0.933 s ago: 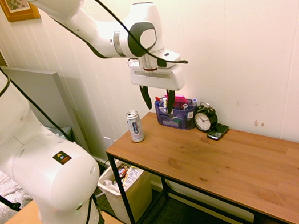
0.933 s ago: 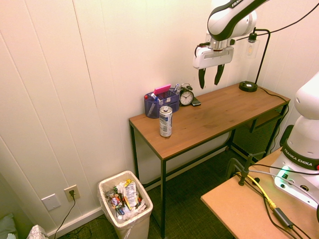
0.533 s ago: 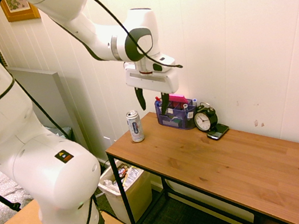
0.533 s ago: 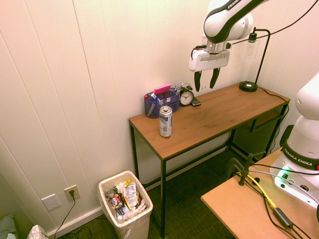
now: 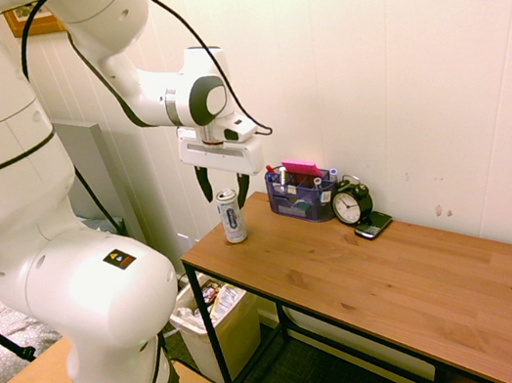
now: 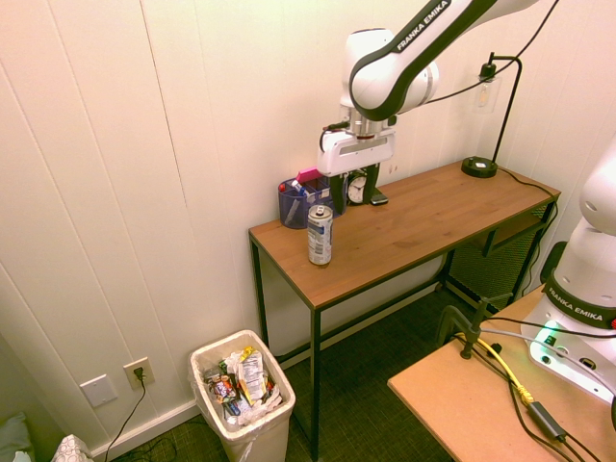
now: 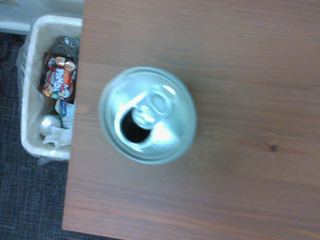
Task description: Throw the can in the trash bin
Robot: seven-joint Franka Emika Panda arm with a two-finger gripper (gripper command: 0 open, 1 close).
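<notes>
The can (image 5: 231, 217), slim and silver with a blue label, stands upright near the left end of the wooden table (image 5: 400, 275). My gripper (image 5: 223, 186) hangs open just beside it, fingers pointing down, not touching it. From the other side the can (image 6: 320, 235) shows below the gripper (image 6: 353, 187). In the wrist view the opened can top (image 7: 147, 116) lies almost centred. The cream trash bin (image 5: 193, 329), lined and full of wrappers, stands on the floor beside the table's end, also seen as the trash bin (image 6: 258, 435) and the bin (image 7: 29, 60).
A blue desk organiser (image 5: 302, 197) with pens stands against the wall close behind the can. Next to it are a black alarm clock (image 5: 350, 203) and a phone (image 5: 373, 225). A lamp base (image 6: 478, 166) sits at the table's far end.
The arm has swung from over the organiser and clock toward the table's end and come down; the open gripper now hangs close beside the can. The can has not moved.
</notes>
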